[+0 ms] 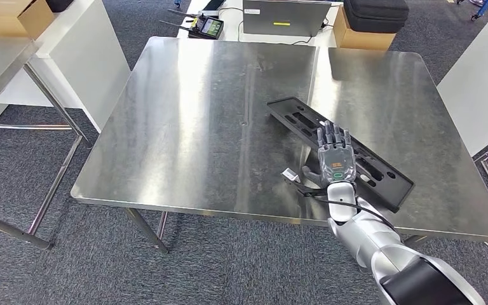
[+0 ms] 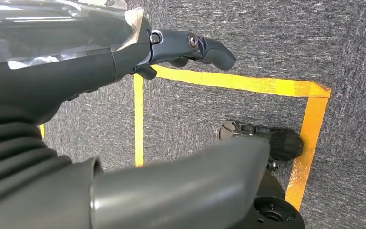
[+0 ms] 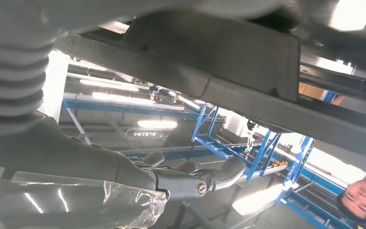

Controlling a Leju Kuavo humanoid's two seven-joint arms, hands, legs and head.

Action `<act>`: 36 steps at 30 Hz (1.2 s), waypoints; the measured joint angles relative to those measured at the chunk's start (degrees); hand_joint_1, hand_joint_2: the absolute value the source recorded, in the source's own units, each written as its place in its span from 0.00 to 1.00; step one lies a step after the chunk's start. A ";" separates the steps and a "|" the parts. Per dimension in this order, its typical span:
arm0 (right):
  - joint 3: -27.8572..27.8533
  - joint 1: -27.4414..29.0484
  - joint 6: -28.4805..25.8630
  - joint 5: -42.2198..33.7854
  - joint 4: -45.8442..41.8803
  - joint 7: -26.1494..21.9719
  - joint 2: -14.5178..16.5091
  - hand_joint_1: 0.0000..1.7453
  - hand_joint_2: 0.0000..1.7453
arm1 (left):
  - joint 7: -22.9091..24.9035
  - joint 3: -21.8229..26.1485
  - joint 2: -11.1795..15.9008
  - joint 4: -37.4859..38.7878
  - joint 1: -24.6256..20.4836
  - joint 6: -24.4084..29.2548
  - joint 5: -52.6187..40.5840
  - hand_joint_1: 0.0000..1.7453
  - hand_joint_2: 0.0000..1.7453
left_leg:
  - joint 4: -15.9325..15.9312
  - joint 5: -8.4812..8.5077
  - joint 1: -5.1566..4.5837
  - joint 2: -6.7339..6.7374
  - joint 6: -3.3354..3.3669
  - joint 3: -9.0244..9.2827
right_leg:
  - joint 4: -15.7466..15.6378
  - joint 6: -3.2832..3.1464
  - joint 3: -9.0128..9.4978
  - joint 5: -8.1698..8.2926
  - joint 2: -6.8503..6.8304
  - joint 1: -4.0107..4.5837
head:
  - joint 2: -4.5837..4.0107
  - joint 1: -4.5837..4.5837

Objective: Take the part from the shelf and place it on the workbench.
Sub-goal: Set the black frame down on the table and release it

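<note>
Right hand (image 1: 335, 159), fingers spread flat, rests on the black part (image 1: 292, 115) near the workbench (image 1: 184, 127) front edge; no legible label. Left hand (image 2: 124, 57) hangs above yellow floor tape (image 2: 248, 85), fingers loosely apart, holding nothing.

workbench (image 1: 197, 127) left half bare (wide), part (image 1: 305, 121) rightward

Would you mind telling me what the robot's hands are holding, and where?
The right hand lies over the black part near its middle; a closed hold cannot be told. Left hand holds nothing.
</note>
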 joint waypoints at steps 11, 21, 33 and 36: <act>-0.10 -0.11 1.02 -1.17 0.74 -1.90 0.42 0.00 0.00 | 0.13 0.01 0.01 0.00 0.00 -0.49 -0.02 0.00 0.00 | 0.00 0.00 -0.01 -0.01 0.00 0.00 | 0.00 0.00 0.02 0.00 0.00 -0.01 | 0.01 0.01; -24.72 12.71 -2.70 -17.76 -28.75 -48.04 10.15 0.00 0.00 | -0.19 0.78 0.11 0.00 0.01 0.31 -0.13 0.00 0.00 | 0.00 -0.02 0.16 -0.21 -0.02 0.02 | 0.01 -0.01 0.07 -0.09 -0.18 0.25 | 0.00 -0.02; -23.49 46.96 -3.26 -40.68 -84.90 -72.82 20.55 0.00 0.00 | -2.10 5.19 0.08 0.00 0.28 5.63 3.45 0.00 0.00 | 0.02 -0.95 0.25 -0.76 -0.50 0.71 | -0.09 -0.37 0.36 -1.07 -0.73 0.08 | 0.00 0.01; -20.49 49.87 -3.22 -42.38 -86.71 -72.88 20.72 0.00 0.00 | -1.86 6.17 0.07 0.00 0.24 6.26 5.17 0.00 0.00 | 0.31 -1.40 0.14 -0.56 -0.21 0.79 | -0.24 -0.14 0.58 -1.16 -0.56 -0.29 | 0.00 -0.01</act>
